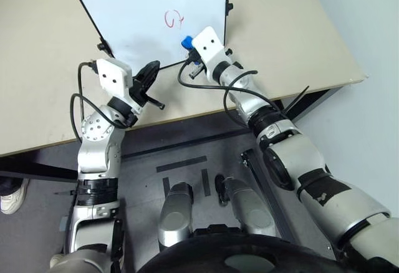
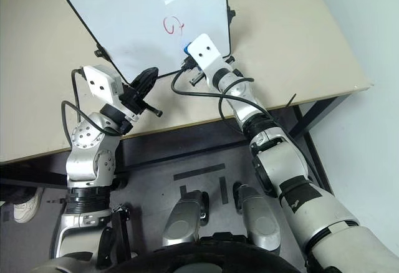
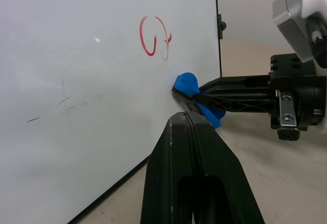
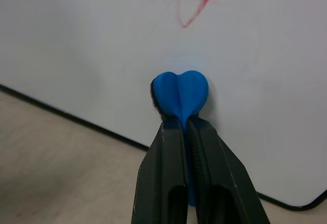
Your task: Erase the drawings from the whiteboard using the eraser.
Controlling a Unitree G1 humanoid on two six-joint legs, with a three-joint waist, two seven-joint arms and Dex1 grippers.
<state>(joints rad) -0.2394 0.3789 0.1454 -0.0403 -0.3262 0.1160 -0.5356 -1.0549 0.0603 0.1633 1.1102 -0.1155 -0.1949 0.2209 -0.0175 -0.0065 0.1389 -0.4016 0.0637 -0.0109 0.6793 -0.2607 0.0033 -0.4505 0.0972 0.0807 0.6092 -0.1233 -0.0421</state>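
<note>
Pressing the eraser (image 4: 180, 93) against the whiteboard (image 1: 131, 17), the right pincer (image 4: 186, 127) has its two black fingers clamped tight on the blue block, whose rounded, lobed end meets the glossy white surface just below the drawings (image 1: 174, 18). That low contact looks chosen so a stroke toward the scribble can sweep through it. The red loops are thin marker line, already partly wiped. The board stands on the pale, matte desk (image 1: 299, 42), its thin black frame and rounded corners giving a hard edge. The left pincer (image 3: 190, 132) sits near the board's lower edge with fingers pressed together on nothing, perhaps ready to steady the board.
</note>
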